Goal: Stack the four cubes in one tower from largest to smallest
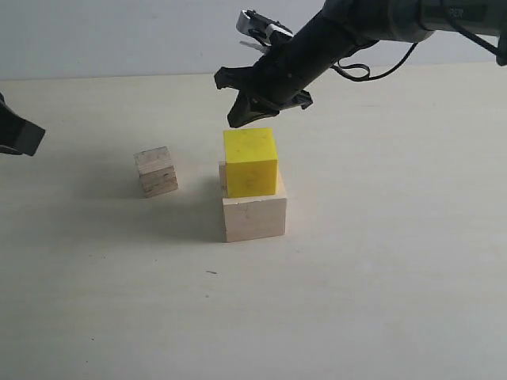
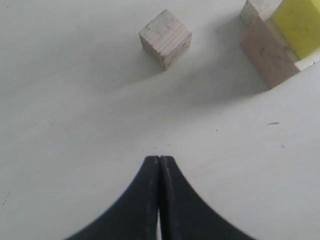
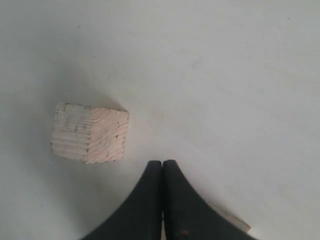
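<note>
two-high start of the tower at mid-table: yellow cube (image 1: 250,162) resting on the pale wood cube (image 1: 253,218), with a strip of the pale top left bare on the right. layered plywood cube (image 1: 156,170) standing alone on the table (image 1: 380,285) to the left, apart from the stack. a sliver of tan wood (image 1: 223,177) peeking out just behind the stack's left edge, probably the smallest cube, mostly hidden here.

right gripper (image 1: 238,119) hovering just above and behind the yellow cube, fingers pressed together, holding nothing. left gripper (image 2: 160,162) high over bare table, likewise closed tight and empty, with only a dark end of it at the far left edge of the exterior view.

judged as between placements: two cubes stacked, the third next. calls for opening a gripper, dropping around the plywood cube, lifting it and centring it on the yellow top.

left wrist view: the plywood cube's banded side grain, plus a pale block top (image 2: 257,9) behind the stack, plainer than in the exterior view. right wrist view: one grainy cube (image 3: 90,132) alone beyond the closed fingertips, likely the plywood one, and a tan edge (image 3: 230,220) under the fingers, too little to name.
</note>
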You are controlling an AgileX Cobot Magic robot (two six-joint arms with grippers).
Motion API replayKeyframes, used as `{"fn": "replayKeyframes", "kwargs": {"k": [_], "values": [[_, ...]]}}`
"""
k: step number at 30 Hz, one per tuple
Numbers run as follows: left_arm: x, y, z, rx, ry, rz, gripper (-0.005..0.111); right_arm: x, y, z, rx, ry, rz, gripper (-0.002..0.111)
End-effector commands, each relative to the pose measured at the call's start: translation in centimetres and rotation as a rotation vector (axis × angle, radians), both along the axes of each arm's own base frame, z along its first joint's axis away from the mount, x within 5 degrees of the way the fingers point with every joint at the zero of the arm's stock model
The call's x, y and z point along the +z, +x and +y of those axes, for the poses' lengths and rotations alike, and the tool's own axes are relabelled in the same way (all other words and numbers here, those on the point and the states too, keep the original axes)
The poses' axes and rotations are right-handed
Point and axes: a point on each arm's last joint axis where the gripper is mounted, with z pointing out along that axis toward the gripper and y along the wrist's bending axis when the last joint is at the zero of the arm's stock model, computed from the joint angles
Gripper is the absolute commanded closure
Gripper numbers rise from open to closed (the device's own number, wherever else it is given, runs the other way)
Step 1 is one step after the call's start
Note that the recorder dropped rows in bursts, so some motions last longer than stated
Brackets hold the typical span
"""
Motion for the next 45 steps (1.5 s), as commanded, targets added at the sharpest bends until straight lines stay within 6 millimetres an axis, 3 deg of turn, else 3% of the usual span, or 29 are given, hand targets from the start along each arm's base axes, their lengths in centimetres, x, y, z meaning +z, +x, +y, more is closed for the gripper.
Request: {"fn": "replayKeyframes", "kwargs": {"k": [1, 11, 19, 25, 45], "values": [[0.6, -0.9, 0.4, 0.011, -0.012, -0.013, 0.107, 0.7, 0.1, 0.2, -0.008, 0.029, -0.025, 0.108], [1.0, -2.0, 0.9, 0.009, -0.035, -0.060, 0.107, -1.3, -0.9, 2.5, 0.055, 0.044, 0.005, 0.108], [0.9, -2.0, 1.0, 0.009, -0.036, -0.061, 0.107, -2.5, 0.0, 3.2, 0.073, 0.038, -0.001, 0.108], [0.9, -2.0, 1.0, 0.009, -0.038, -0.063, 0.107, -3.4, 0.9, 2.8, 0.059, -0.071, 0.010, 0.108], [0.9, -2.0, 0.8, 0.004, -0.042, -0.063, 0.107, -6.1, 1.0, 1.4, 0.014, -0.253, 0.071, 0.108]]}}
